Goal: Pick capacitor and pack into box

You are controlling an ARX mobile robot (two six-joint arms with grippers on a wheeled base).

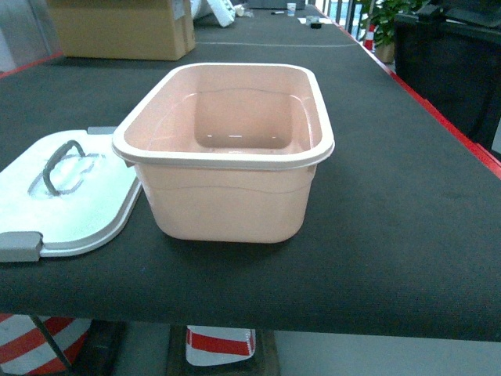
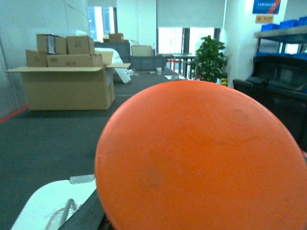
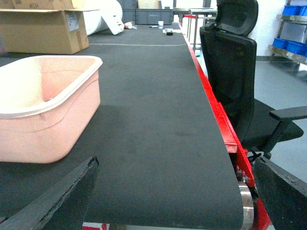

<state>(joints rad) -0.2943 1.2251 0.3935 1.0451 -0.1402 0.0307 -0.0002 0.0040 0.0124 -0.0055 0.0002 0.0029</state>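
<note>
The smooth pink plastic box [image 1: 227, 200], rounded at rim and corners, stands open near the front edge of the dark, finely ribbed tabletop [image 1: 407, 235], its white lid [image 1: 74, 207] flat beside it. The orange capacitor [image 2: 201, 158] fills the lower right of the left wrist view, a matte round face cut off by the frame; the left gripper is closed on the capacitor. The right gripper [image 3: 168, 201] hangs wide apart, holding nothing.

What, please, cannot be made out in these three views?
Left wrist view: the capacitor, seemingly, covers the lower right of the frame as an orange blur; its lettering is hidden.
Head view: neither arm shows; the near wall of the box hides some floor.
Head view: the lid is cut by the left edge.
</note>
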